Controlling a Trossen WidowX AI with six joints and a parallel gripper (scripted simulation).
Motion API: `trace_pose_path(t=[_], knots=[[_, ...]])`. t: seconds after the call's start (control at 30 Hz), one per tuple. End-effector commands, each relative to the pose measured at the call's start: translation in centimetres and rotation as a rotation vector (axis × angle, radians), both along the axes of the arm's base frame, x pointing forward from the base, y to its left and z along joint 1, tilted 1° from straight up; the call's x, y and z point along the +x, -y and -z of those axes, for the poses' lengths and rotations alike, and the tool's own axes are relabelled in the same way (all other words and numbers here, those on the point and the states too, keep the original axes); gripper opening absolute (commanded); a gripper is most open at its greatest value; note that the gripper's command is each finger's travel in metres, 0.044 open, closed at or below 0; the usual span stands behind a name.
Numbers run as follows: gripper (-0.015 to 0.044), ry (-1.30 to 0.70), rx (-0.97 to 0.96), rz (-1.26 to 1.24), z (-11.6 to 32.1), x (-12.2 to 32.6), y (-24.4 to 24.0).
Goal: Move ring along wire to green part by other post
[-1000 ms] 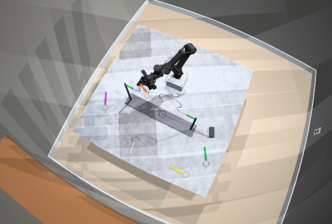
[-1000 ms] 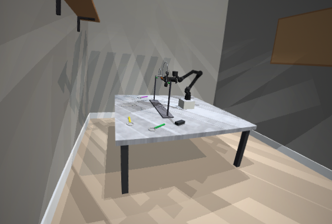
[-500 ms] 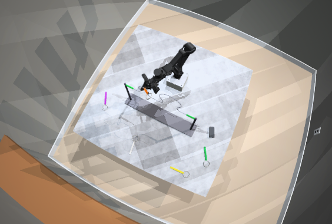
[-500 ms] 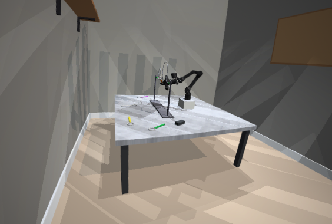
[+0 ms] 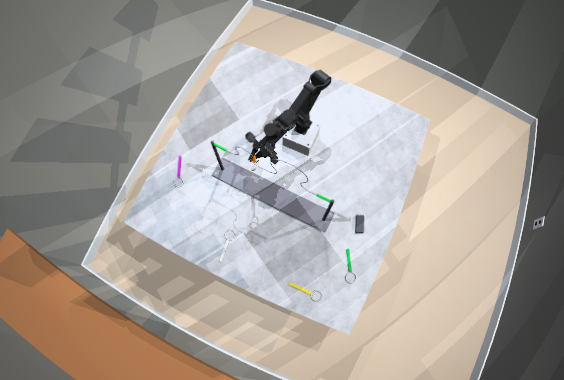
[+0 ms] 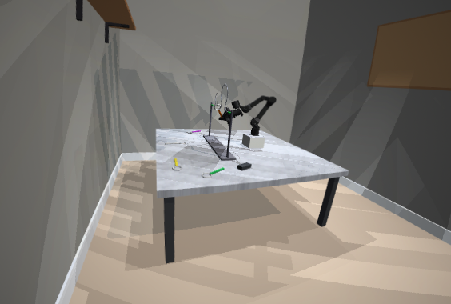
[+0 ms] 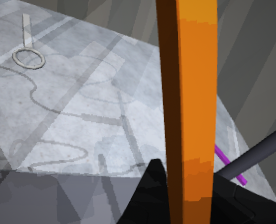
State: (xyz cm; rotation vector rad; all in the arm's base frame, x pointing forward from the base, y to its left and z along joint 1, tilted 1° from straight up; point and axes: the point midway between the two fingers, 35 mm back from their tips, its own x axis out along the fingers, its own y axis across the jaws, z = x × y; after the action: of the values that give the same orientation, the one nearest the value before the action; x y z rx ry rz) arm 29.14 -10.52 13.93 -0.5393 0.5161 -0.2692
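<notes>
My gripper [image 5: 254, 157] [image 6: 221, 117] [image 7: 166, 167] is shut on the orange handle [image 5: 254, 159] [image 6: 220, 113] [image 7: 199, 100], which rises between its fingertips in the wrist view. The small ring [image 6: 217, 106] is at the handle's upper end, by the wire. It is out of the wrist view, and whether the wire passes through it or touches it is too small to tell. The grey wire [image 5: 306, 174] [image 6: 225, 84] curves between the green part [image 5: 220, 147] by the left post [image 5: 218, 157] and the green part [image 5: 324, 198] by the right post [image 5: 328, 210]. The gripper is between the posts, nearer the left one.
The dark base plate [image 5: 295, 202] lies below the wire. Loose ringed sticks lie around it: purple [image 5: 179, 166] [image 7: 231, 165], white [image 5: 224, 251] [image 7: 27, 30], yellow [image 5: 300, 288] [image 6: 176, 162] and green [image 5: 349, 260] [image 6: 217, 171]. A dark block [image 5: 359, 224] [image 6: 244, 166] lies beyond the right post.
</notes>
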Motion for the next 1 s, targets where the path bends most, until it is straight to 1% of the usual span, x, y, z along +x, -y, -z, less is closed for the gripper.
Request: trace_pose_path(t=[0.0, 0.5, 0.97], knots=[[-0.0150, 0.007, 0.093, 0.000, 0.5, -0.1, -1.3], [-0.0150, 0.009, 0.371, -0.007, 1.8, -0.1, -5.7], [-0.0150, 0.011, 0.488, -0.010, 1.9, -0.1, -8.4]])
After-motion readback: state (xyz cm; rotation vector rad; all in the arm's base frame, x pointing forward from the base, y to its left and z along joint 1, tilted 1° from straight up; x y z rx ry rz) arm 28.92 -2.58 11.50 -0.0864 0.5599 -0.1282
